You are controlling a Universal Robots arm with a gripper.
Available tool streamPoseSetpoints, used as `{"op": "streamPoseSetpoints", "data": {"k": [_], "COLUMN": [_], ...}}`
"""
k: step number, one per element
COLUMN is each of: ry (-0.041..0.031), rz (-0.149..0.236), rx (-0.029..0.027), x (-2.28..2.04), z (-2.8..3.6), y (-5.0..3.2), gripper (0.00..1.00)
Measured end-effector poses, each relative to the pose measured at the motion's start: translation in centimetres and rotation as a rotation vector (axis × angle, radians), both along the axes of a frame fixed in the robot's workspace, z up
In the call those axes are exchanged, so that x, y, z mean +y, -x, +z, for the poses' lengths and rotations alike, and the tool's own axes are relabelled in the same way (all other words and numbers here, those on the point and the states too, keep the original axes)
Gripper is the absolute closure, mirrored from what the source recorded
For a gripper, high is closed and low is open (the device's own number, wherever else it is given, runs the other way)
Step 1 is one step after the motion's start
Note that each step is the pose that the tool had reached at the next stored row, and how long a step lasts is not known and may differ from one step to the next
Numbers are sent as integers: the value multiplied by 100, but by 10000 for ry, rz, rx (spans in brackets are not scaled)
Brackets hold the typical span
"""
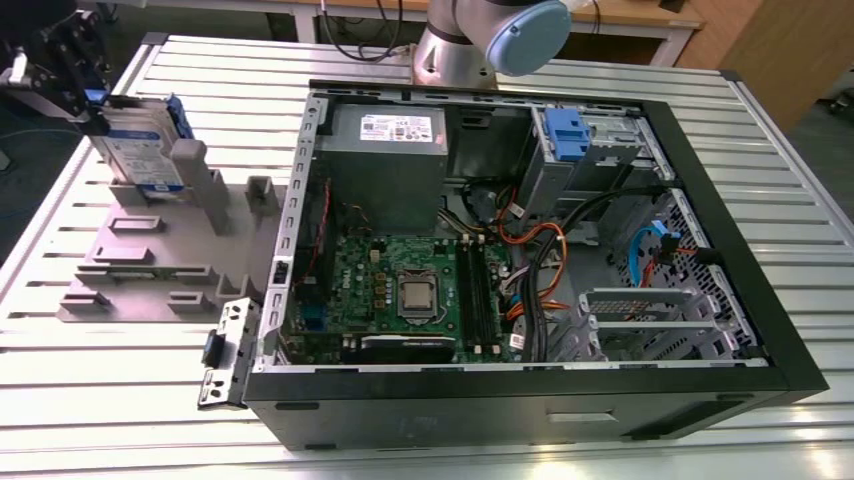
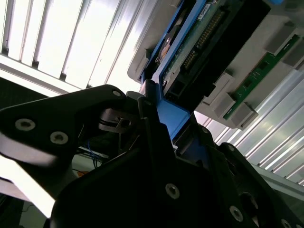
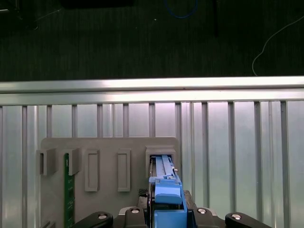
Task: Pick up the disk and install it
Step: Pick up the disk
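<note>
The disk [image 1: 140, 150] stands upright in the grey holder [image 1: 147, 260] at the exterior view's left, a silver drive with a white-and-blue label and blue rails. Its lower end sits at the holder's slot. My gripper [image 1: 102, 112] is at the disk's upper end, shut on its blue rail. In the first wrist view the disk [image 3: 164, 173] runs from the gripper [image 3: 167, 204] down into the holder [image 3: 109, 147] slot. In the second wrist view the black fingers [image 2: 147, 109] clamp the blue rail of the disk [image 2: 190, 52], whose underside circuit board shows.
The open computer case [image 1: 747, 250] lies on the slatted metal table [image 1: 134, 400], with a power supply [image 1: 387, 130], motherboard and a blue drive caddy [image 1: 567, 135] in its bay. A green memory stick [image 3: 69, 190] stands in the holder. The arm's base [image 1: 481, 40] is behind the case.
</note>
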State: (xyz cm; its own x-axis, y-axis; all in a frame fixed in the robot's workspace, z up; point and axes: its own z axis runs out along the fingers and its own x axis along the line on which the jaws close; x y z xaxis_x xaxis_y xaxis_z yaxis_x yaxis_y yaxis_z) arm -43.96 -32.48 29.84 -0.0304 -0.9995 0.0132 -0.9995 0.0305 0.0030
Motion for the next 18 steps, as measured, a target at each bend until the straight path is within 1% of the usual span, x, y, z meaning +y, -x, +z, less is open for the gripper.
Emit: {"op": "streamPoseSetpoints", "data": {"k": [4,10,12,18], "ry": [18,19,19,19], "rz": [1,0,0,0], "rx": [1,1,1,1], "x": [0,0,0,0], "z": [13,30,49,50], "y": [0,0,0,0], "gripper": [64,64,64,64]}}
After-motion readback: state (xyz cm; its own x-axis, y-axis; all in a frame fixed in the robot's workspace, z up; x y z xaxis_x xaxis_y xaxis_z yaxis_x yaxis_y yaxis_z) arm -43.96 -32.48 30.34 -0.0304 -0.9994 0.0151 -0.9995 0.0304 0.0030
